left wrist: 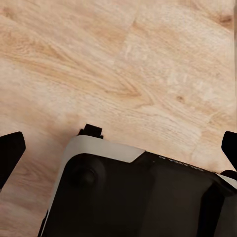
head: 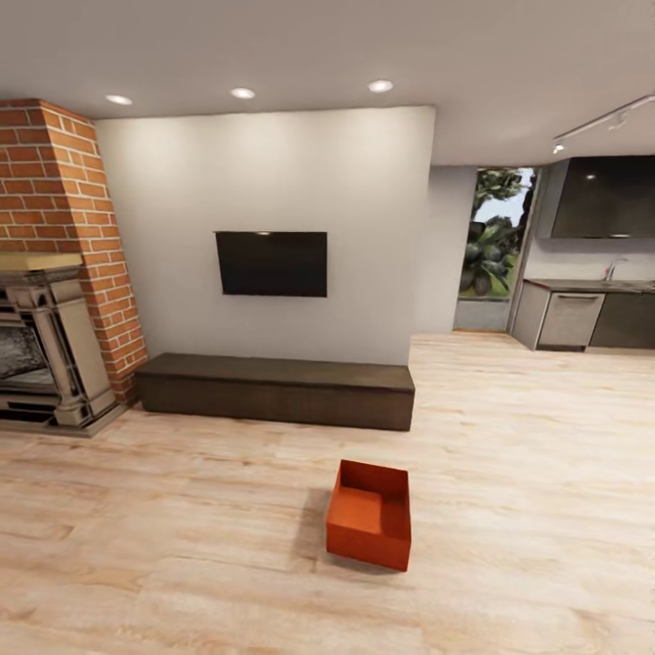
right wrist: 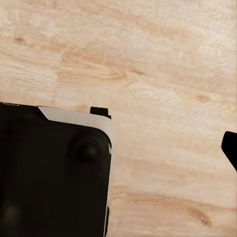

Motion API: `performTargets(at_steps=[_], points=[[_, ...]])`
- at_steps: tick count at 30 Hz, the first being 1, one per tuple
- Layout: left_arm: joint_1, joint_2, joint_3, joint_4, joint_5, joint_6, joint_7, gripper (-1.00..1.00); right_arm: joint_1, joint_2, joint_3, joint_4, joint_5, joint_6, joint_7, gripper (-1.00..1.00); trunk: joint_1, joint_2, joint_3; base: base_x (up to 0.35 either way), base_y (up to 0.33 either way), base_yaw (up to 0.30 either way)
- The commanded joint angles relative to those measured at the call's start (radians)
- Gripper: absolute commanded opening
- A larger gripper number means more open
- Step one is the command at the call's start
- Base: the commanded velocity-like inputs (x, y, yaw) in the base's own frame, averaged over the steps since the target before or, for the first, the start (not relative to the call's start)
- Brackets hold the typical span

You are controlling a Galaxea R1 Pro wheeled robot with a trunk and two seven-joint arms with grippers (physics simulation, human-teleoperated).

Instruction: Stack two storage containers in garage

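We see one orange-red open-top rectangular bin (head: 369, 515) on the pale wood-plank floor (head: 182, 546), in front of the long dark-brown low cabinet (head: 277, 389), long axis pointing toward it. Left gripper (left wrist: 118, 148) fingertips sit wide apart; right gripper (right wrist: 229, 153) is cut off, state unclear.

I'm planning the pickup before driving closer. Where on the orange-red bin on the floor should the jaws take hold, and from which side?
Probably the thin upper rim of a long side wall of the orange-red bin, coming from above. It sits upright and open-topped on the wood floor, so a wall edge can slip between the jaws. With two arms, opposite long walls would likely steady it.
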Motion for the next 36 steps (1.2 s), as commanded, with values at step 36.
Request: performTargets(at_steps=[36], points=[[0.0, 0.0, -0.006, 0.001, 0.006, -0.002, 0.003, 1.0, -0.001, 0.0, 0.007, 0.003, -0.011, -0.007, 0.001, 1.0, 0.001, 0.0, 0.0, 0.316, 0.123, -0.241]])
